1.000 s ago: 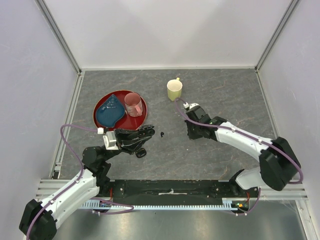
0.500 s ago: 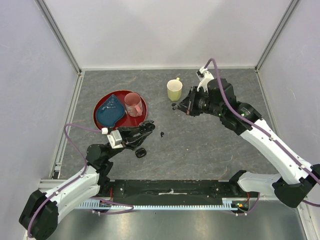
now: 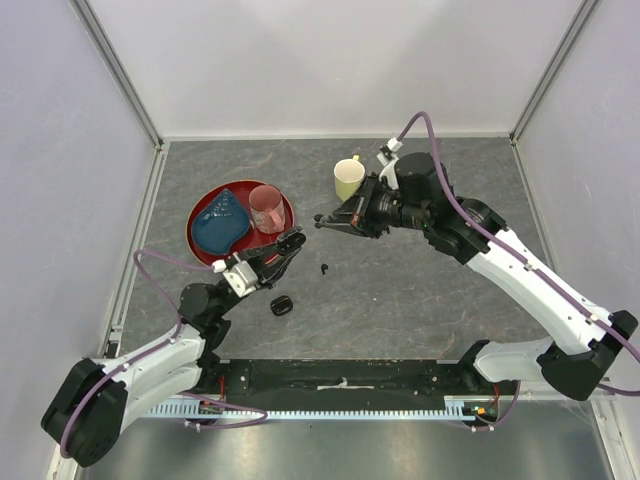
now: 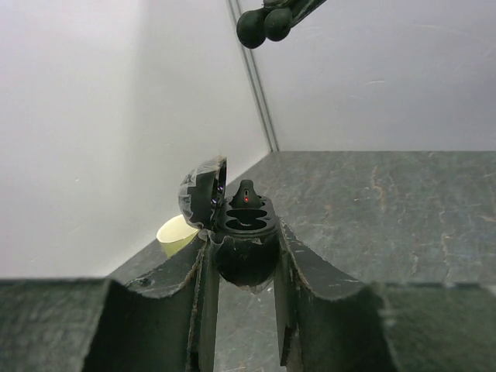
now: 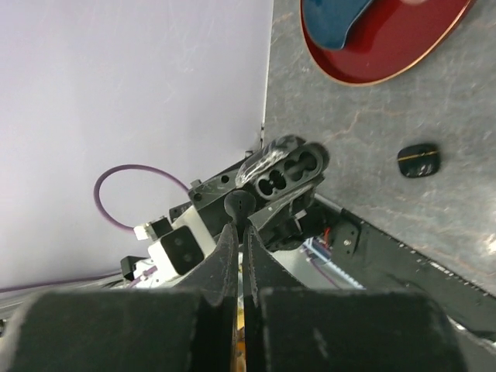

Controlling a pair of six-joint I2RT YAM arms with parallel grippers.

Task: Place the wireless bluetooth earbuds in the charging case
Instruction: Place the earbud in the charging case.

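The black charging case (image 4: 243, 223) stands open, lid (image 4: 203, 190) flipped left, a small red light in it. My left gripper (image 4: 242, 242) is shut on its lower body, raised over the table (image 3: 288, 244). My right gripper (image 5: 240, 226) is shut on the stem of one black earbud (image 5: 239, 203). It hangs just in front of the case's twin sockets (image 5: 290, 172) without touching, and shows above the case in the left wrist view (image 4: 263, 23). In the top view the right gripper (image 3: 323, 221) points left toward the case. Another earbud (image 3: 325, 268) lies on the table.
A glossy black oval pod (image 3: 281, 305) lies near the left arm, also in the right wrist view (image 5: 419, 160). A yellow mug (image 3: 348, 180) stands behind the right gripper. A red plate (image 3: 202, 245) at the left holds a blue dish (image 3: 220, 220) and a pink cup (image 3: 266, 208).
My right arm rose from the table by the mug and swung left with the earbud to just ahead of the case. My left gripper turned the case toward it.
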